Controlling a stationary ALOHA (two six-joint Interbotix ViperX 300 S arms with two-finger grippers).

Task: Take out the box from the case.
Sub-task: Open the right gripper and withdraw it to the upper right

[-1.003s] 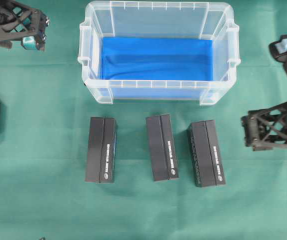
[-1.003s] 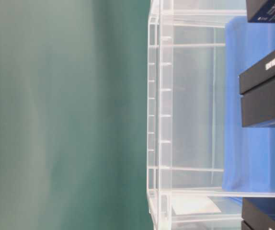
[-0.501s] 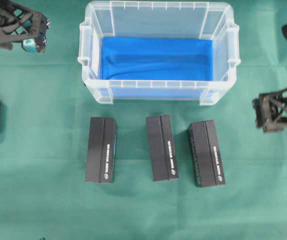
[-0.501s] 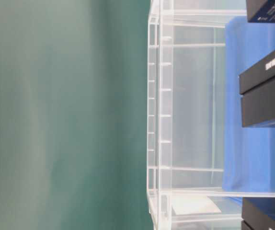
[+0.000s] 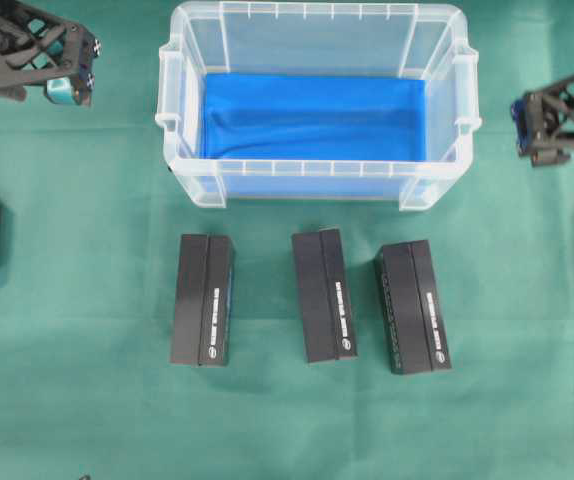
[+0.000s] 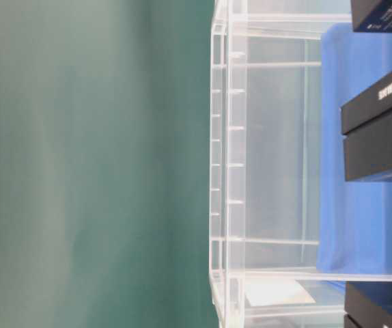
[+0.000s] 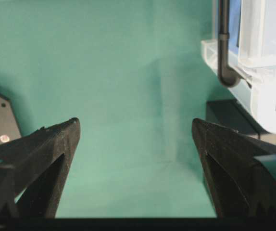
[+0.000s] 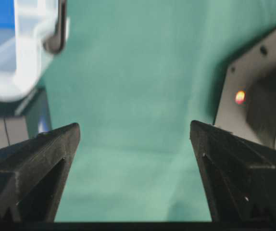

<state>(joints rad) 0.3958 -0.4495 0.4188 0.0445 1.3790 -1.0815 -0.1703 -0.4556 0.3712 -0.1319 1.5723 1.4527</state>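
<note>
Case [image 5: 317,40] holds only blue cloth [image 5: 312,118] — three black boxes [image 5: 324,295] lie on bench [image 5: 87,400] in front of case. Left claw [image 5: 67,75] and right claw [image 5: 532,128], jaws apart, empty, beside case. Task looks done; next move — park arms.

The clear case [image 6: 264,171] stands on green cloth [image 6: 93,171]. Blue lining [image 6: 367,225] shows through it. Black boxes [image 6: 380,130] stand near the right edge.
</note>
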